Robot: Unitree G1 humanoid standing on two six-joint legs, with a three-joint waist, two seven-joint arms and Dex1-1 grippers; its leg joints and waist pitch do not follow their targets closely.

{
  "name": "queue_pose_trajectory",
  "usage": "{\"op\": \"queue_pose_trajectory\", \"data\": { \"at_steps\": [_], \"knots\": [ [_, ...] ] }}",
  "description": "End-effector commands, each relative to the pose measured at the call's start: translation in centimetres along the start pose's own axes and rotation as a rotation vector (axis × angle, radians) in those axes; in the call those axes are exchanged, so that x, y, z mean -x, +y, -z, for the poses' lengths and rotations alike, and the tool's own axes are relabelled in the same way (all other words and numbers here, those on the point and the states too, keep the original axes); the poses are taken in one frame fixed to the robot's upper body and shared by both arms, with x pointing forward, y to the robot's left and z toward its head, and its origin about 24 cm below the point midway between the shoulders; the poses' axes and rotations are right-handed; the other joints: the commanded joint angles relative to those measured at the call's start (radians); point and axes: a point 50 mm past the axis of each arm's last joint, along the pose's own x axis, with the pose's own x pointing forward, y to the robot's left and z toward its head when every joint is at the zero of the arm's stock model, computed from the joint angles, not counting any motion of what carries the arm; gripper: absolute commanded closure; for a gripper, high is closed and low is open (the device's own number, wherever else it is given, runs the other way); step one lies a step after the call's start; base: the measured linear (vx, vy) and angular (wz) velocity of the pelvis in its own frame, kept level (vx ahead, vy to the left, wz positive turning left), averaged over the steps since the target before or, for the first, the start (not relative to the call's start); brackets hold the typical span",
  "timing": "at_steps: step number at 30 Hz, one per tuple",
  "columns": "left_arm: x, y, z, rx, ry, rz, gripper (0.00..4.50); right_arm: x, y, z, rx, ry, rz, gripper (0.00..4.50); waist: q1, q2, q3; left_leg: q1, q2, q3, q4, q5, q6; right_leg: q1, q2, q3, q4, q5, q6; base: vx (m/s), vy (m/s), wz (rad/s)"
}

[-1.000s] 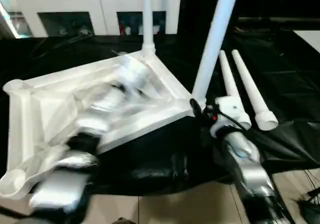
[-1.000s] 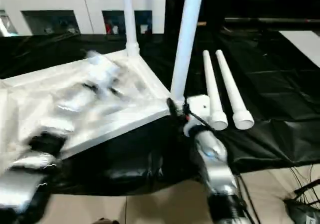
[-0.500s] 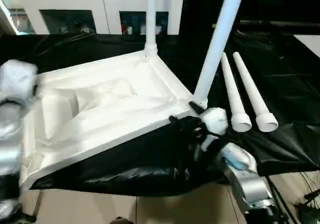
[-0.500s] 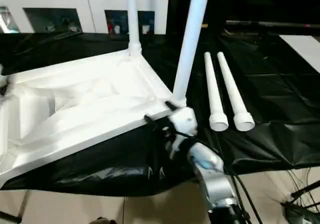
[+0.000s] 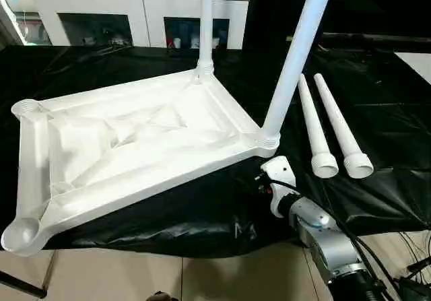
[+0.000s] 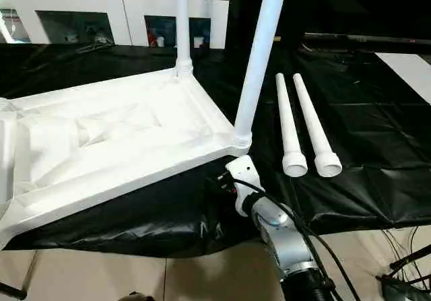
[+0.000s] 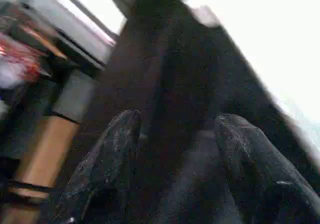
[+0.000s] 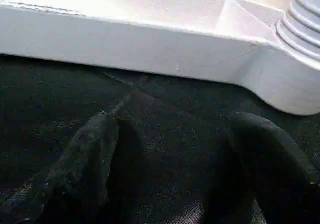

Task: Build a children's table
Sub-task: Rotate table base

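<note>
The children's table top (image 5: pixel 135 139) lies upside down on the black-draped work table, ribs facing up. One white leg (image 5: pixel 205 25) stands in its far corner socket. Another leg (image 5: pixel 296 52) stands in the near right socket. Two loose legs (image 5: pixel 315 129) (image 5: pixel 340 129) lie side by side to the right. The two left sockets (image 5: pixel 19 233) (image 5: pixel 25 106) stand bare. My right gripper (image 8: pixel 175 121) rests open on the black cloth just in front of the near right corner (image 8: pixel 300 78), holding nothing. My left gripper (image 7: pixel 178 118) is open over dark cloth, holding nothing.
A white cabinet (image 5: pixel 141 11) stands behind the work table. The top's near left corner overhangs the table's front edge above the beige floor (image 5: pixel 135 277). Cables (image 5: pixel 411 274) lie on the floor at the right.
My left arm has swung off the table top to the left and out of the head views, its fingers spreading. My right gripper has drawn back from the near right leg's base.
</note>
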Motion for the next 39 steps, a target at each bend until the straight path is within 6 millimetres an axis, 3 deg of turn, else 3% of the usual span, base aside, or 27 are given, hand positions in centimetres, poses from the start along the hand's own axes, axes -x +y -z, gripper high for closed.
{"op": "queue_pose_trajectory", "data": {
  "at_steps": [1, 6, 12, 18, 19, 20, 21, 23, 27, 29, 37, 39],
  "knots": [
    [0.0, -0.9, 0.0, -0.02, 0.023, 0.102, 1.79, -0.3, -0.3, -0.4, 0.007, 0.012, 0.025, 0.67, -0.003, 0.032, -0.054, 0.043, 0.023, -0.025, -0.093, -0.433, -0.071, 0.011, -0.031, 0.029, -0.065, -0.23, -0.152, 0.0, 0.0, 0.0],
    [-0.2, -3.1, 1.1, -0.099, 0.085, 0.315, 1.79, -1.4, -0.2, -0.6, -0.003, 0.033, 0.035, 0.67, -0.004, 0.03, -0.053, 0.046, 0.022, -0.025, -0.093, -0.448, -0.074, 0.008, -0.035, 0.03, -0.069, -0.266, -0.154, 0.0, 0.0, 0.0],
    [0.4, -3.5, 1.2, -0.205, 0.118, 0.446, 1.79, -2.6, -0.6, -1.1, 0.008, 0.045, 0.039, 0.67, -0.005, 0.033, -0.047, 0.051, 0.023, -0.03, -0.098, -0.514, -0.092, 0.004, -0.04, 0.032, -0.073, -0.345, -0.148, 0.0, 0.0, 0.0],
    [2.7, -4.1, 0.6, -0.33, 0.113, 0.688, 1.79, -3.9, -1.8, -1.9, 0.028, 0.05, 0.059, 0.67, -0.01, 0.031, -0.042, 0.056, 0.024, -0.032, -0.101, -0.549, -0.088, 0.001, -0.044, 0.034, -0.08, -0.417, -0.149, 0.0, 0.0, 0.0],
    [3.1, -4.4, 0.2, -0.342, 0.078, 0.732, 1.79, -4.1, -1.9, -2.1, 0.031, 0.05, 0.06, 0.67, -0.008, 0.033, -0.043, 0.061, 0.024, -0.029, -0.1, -0.551, -0.089, -0.004, -0.042, 0.035, -0.083, -0.412, -0.149, 0.0, 0.0, 0.0],
    [4.0, -5.1, -0.8, -0.372, 0.001, 0.818, 1.79, -4.5, -2.1, -2.5, 0.045, 0.044, 0.05, 0.67, -0.01, 0.023, -0.045, 0.057, 0.025, -0.029, -0.098, -0.538, -0.086, 0.0, -0.043, 0.036, -0.079, -0.389, -0.155, 0.0, 0.0, 0.0],
    [4.3, -5.2, -1.0, -0.378, -0.017, 0.839, 1.79, -4.5, -2.1, -2.6, 0.049, 0.042, 0.047, 0.67, -0.007, 0.029, -0.046, 0.055, 0.026, -0.029, -0.101, -0.52, -0.085, 0.004, -0.044, 0.034, -0.076, -0.368, -0.164, 0.0, 0.0, 0.0],
    [5.2, -6.0, -1.5, -0.374, -0.056, 0.928, 1.79, -4.8, -2.1, -2.9, 0.059, 0.037, 0.033, 0.67, -0.006, 0.025, -0.043, 0.061, 0.025, -0.025, -0.098, -0.53, -0.085, -0.003, -0.04, 0.035, -0.078, -0.375, -0.165, 0.0, 0.0, 0.0],
    [6.5, -7.3, -2.3, -0.378, -0.118, 1.019, 1.79, -5.2, -1.7, -3.3, 0.073, 0.024, -0.003, 0.67, -0.013, 0.022, -0.048, 0.046, 0.025, -0.026, -0.101, -0.475, -0.085, 0.013, -0.038, 0.032, -0.064, -0.309, -0.17, 0.0, 0.0, 0.0],
    [6.9, -7.9, -3.0, -0.367, -0.167, 1.045, 1.79, -5.4, -1.4, -3.5, 0.08, 0.014, -0.025, 0.67, -0.012, 0.019, -0.049, 0.048, 0.023, -0.02, -0.096, -0.452, -0.08, 0.011, -0.035, 0.034, -0.063, -0.283, -0.175, 0.0, 0.0, 0.0],
    [9.6, -10.8, -6.3, -0.33, -0.351, 1.22, 1.79, -6.1, -0.2, -4.2, 0.101, -0.024, -0.116, 0.67, -0.009, 0.02, -0.051, 0.052, 0.024, -0.017, -0.092, -0.438, -0.079, 0.011, -0.034, 0.034, -0.061, -0.286, -0.181, 0.0, 0.0, 0.0],
    [10.0, -11.7, -6.9, -0.32, -0.387, 1.253, 1.79, -6.1, 0.1, -4.3, 0.106, -0.039, -0.142, 0.67, -0.01, 0.017, -0.05, 0.048, 0.023, -0.018, -0.092, -0.438, -0.08, 0.015, -0.033, 0.032, -0.059, -0.283, -0.183, 0.0, 0.0, 0.0]
  ]
}}
